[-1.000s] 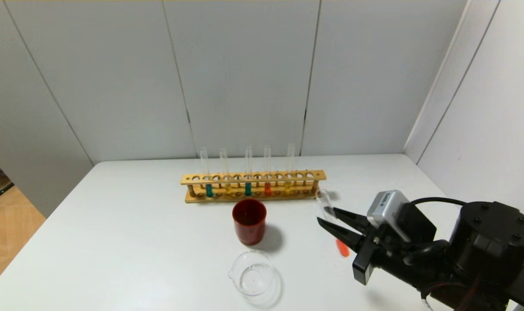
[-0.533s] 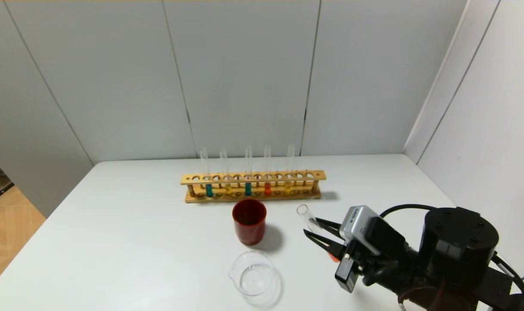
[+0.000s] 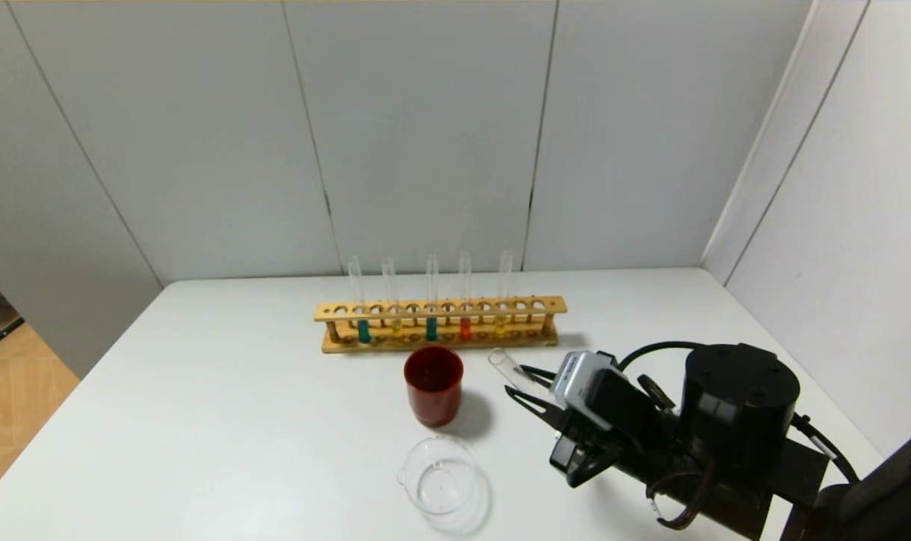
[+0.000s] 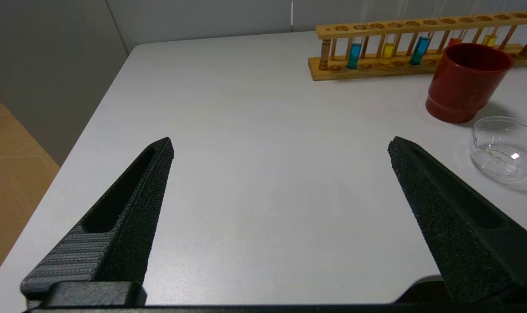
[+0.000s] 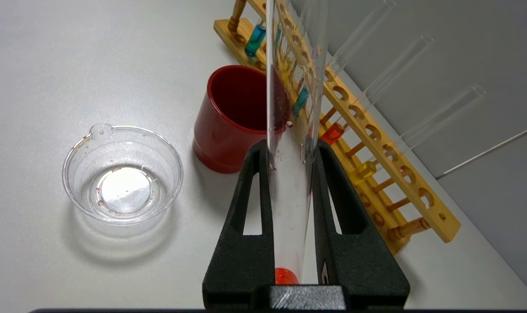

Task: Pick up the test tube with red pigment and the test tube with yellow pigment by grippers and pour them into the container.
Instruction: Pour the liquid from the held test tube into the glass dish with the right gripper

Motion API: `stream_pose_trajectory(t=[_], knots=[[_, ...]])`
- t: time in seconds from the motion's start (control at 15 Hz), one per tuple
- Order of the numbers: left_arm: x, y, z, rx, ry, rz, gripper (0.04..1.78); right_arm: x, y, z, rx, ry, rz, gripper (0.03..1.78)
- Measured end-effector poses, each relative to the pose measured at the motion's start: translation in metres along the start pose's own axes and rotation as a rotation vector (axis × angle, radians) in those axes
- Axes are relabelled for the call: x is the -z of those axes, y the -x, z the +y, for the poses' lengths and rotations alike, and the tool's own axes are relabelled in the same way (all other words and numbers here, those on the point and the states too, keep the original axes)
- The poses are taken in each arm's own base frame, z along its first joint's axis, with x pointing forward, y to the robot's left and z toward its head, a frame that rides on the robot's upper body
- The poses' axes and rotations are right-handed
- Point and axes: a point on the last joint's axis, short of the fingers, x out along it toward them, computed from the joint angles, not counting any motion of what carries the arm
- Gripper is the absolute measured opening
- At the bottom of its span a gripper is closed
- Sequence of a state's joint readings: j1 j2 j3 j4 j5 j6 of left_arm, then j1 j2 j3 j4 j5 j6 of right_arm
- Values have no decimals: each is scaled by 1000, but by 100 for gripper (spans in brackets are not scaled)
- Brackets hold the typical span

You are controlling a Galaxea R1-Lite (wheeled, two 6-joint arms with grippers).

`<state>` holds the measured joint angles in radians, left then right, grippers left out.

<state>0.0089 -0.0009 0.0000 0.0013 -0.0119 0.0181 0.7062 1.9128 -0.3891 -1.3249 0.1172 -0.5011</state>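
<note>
My right gripper (image 3: 521,382) (image 5: 290,148) is shut on the test tube with red pigment (image 3: 506,366) (image 5: 289,195). The tube is tilted with its open mouth pointing left, toward the dark-red cup, and a little red liquid sits at its round end near my palm. The container (image 3: 438,475) (image 5: 122,174), a low clear glass beaker, stands near the table's front, ahead and to the left of this gripper. A test tube with yellow pigment (image 3: 500,325) (image 5: 362,170) stands upright in the wooden rack. My left gripper (image 4: 280,145) is open over bare table, holding nothing.
The wooden rack (image 3: 440,308) at mid-table holds several upright tubes: teal, yellow and one more red. A dark-red cup (image 3: 433,383) stands between rack and beaker, just left of the held tube's mouth. The table's right edge and a wall lie behind my right arm.
My right gripper has carried the red tube leftward, from the table's right side to beside the dark-red cup, and tilted it further over. The rack, cup and beaker have not moved.
</note>
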Motion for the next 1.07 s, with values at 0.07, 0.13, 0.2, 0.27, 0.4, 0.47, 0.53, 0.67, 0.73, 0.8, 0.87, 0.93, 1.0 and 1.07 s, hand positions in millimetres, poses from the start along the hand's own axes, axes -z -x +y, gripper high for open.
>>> stream_pose_trajectory(t=[0.07, 0.13, 0.2, 0.27, 0.4, 0.47, 0.53, 0.67, 0.73, 0.8, 0.87, 0.93, 1.0, 1.07], knots=[[0, 0, 0, 0, 0, 0, 175, 2, -2, 1, -5, 5, 7, 28], [0, 0, 0, 0, 0, 0, 175, 3, -4, 1, -7, 16, 13, 28], [0, 0, 0, 0, 0, 0, 175, 5, -6, 2, -12, 28, 19, 28], [0, 0, 0, 0, 0, 0, 175, 7, -7, 4, -18, 41, 26, 28], [0, 0, 0, 0, 0, 0, 175, 9, -10, 6, -20, 75, 40, 28], [0, 0, 0, 0, 0, 0, 175, 11, -11, 7, -12, 94, 55, 28], [0, 0, 0, 0, 0, 0, 175, 12, -12, 9, -8, 103, 67, 28], [0, 0, 0, 0, 0, 0, 175, 13, -15, 14, -14, 121, 75, 28], [0, 0, 0, 0, 0, 0, 175, 13, -17, 16, -16, 138, 81, 28], [0, 0, 0, 0, 0, 0, 175, 12, -19, 17, -7, 147, 92, 28], [0, 0, 0, 0, 0, 0, 175, 11, -21, 20, 3, 155, 103, 28], [0, 0, 0, 0, 0, 0, 175, 9, -24, 22, 5, 163, 103, 28], [0, 0, 0, 0, 0, 0, 175, 9, -25, 25, -2, 176, 108, 28], [0, 0, 0, 0, 0, 0, 175, 9, -26, 27, -6, 195, 125, 28]])
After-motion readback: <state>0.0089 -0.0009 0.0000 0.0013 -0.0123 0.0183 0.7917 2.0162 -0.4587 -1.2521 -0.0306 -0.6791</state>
